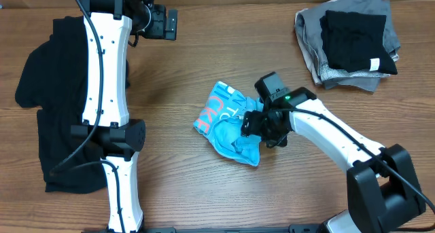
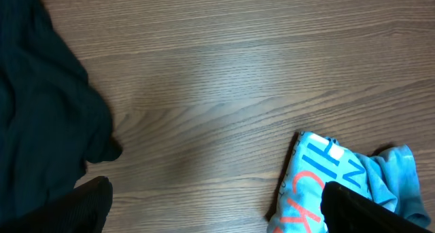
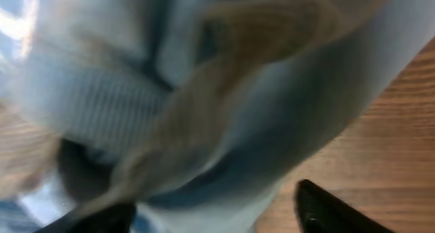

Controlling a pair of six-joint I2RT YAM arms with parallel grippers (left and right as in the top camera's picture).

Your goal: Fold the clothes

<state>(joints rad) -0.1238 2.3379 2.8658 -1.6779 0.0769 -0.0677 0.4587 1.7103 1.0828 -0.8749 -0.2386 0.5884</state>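
While the light blue T-shirt [image 1: 228, 121] lies crumpled near the middle of the table [image 1: 204, 63], the right gripper [image 1: 253, 124] sits at its right edge, jaws apart around bunched cloth. The black garment [image 1: 47, 117] is spread at the left edge, partly under the left arm [image 1: 105, 70]. The left gripper [image 1: 162, 22] hangs near the far edge, jaws wide apart, holding nothing. A folded grey and black stack [image 1: 346, 46] sits far right.
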